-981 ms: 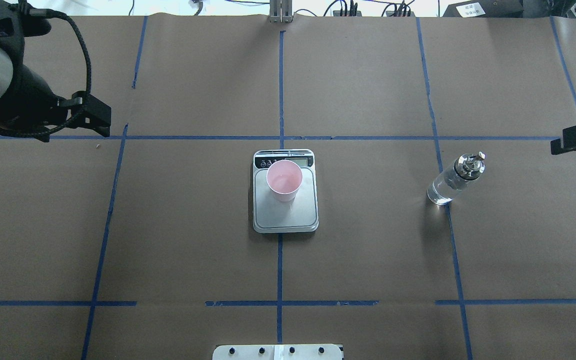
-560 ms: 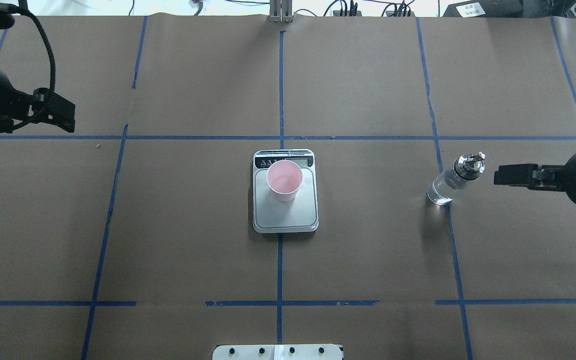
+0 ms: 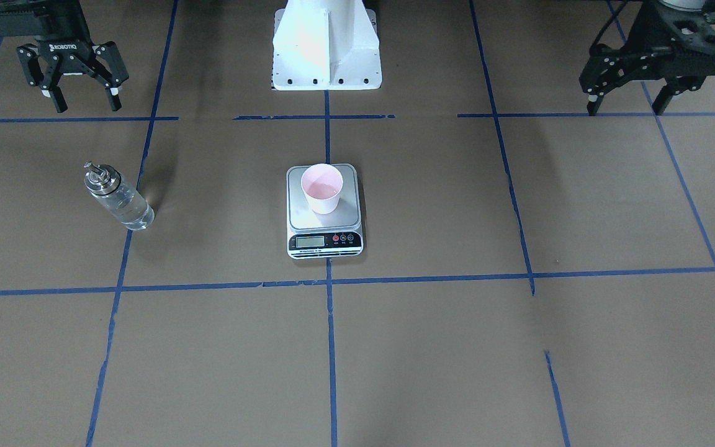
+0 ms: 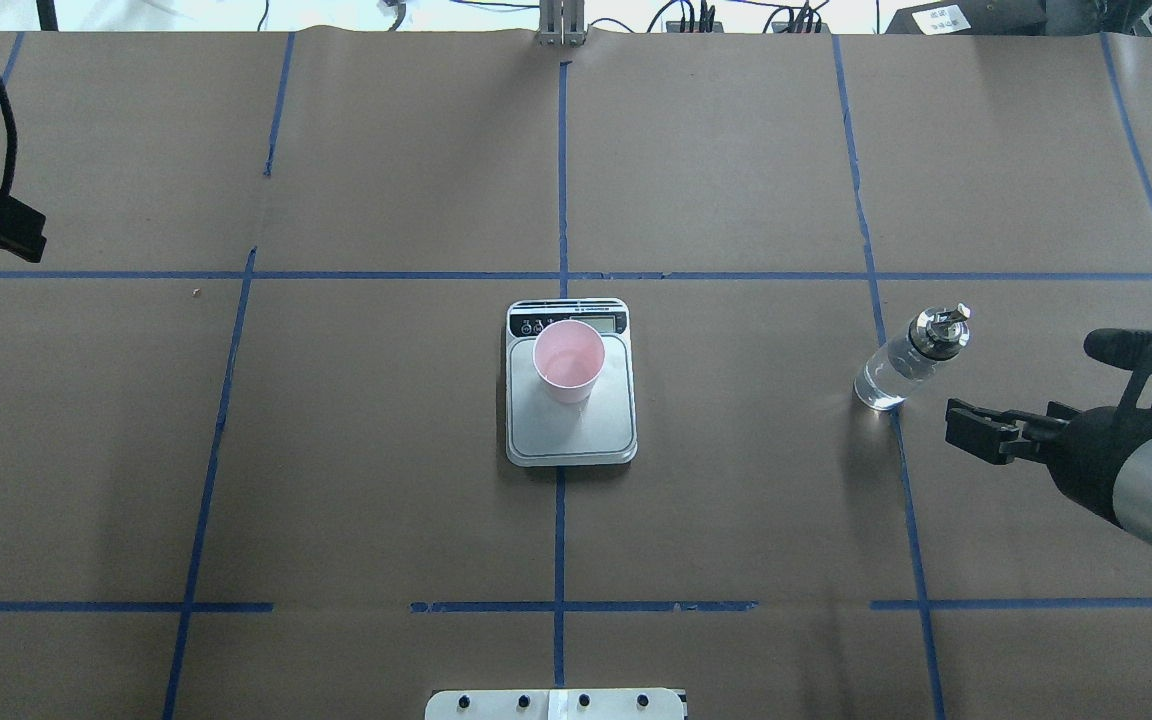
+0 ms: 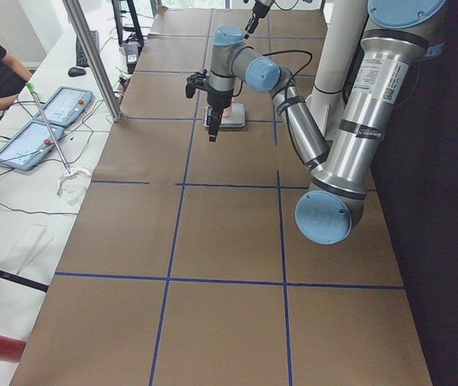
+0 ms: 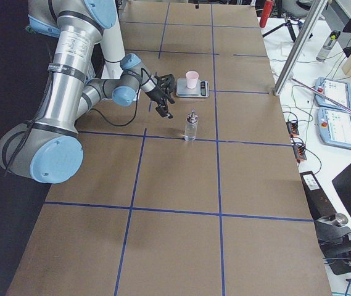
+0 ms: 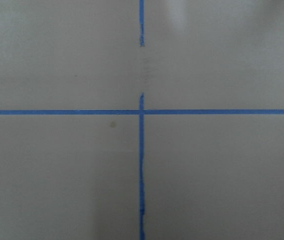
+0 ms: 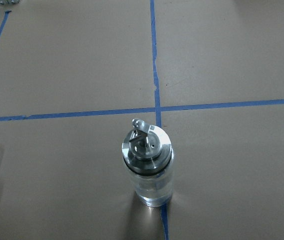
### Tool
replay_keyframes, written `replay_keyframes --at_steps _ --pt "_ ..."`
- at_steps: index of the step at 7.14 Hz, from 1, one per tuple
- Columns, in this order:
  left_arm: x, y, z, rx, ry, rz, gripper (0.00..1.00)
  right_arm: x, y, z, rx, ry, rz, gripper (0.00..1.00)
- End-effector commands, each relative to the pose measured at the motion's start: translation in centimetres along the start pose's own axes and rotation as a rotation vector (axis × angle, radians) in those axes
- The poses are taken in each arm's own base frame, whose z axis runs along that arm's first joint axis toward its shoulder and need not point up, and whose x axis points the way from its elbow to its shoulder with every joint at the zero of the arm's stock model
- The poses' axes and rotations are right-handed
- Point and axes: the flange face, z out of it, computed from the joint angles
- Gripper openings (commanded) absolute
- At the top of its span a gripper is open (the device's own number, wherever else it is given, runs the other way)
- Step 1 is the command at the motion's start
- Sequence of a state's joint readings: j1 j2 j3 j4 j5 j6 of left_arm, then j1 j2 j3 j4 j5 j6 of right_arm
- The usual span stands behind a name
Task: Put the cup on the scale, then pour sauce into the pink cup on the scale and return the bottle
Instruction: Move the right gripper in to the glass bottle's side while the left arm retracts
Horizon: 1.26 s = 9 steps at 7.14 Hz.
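Cup on the scale, bottle standing by itself.
The right gripper, spread wide, hangs near the bottle, not touching. The left gripper is spread too, far off.

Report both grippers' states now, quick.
Left gripper: open, holding nothing.
Right gripper: open, holding nothing, not touching the bottle.
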State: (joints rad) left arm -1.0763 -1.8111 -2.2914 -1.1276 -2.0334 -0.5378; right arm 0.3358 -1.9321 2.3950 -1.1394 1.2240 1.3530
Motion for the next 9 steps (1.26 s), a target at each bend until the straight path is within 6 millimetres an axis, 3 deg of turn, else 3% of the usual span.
replay_keyframes --at_steps 1,2,5,9 --pt "-5.4 0.2 1.0 -0.027 -0.052 0.103 1.00 1.6 3.7 5.1 0.121 -0.006 -0.034 1.00" --pt "-7.3 0.5 1.6 -0.045 -0.069 0.128 1.00 2.2 5.0 7.4 0.172 -0.014 -0.048 1.00" --pt "-11.4 1.9 4.9 -0.031 -0.073 0.159 1.00 0.8 7.0 11.0 0.245 0.006 -0.075 1.00" --pt "-12.4 1.8 5.8 -0.025 -0.076 0.160 1.00 0.0 7.9 13.7 0.274 0.030 -0.111 1.00"
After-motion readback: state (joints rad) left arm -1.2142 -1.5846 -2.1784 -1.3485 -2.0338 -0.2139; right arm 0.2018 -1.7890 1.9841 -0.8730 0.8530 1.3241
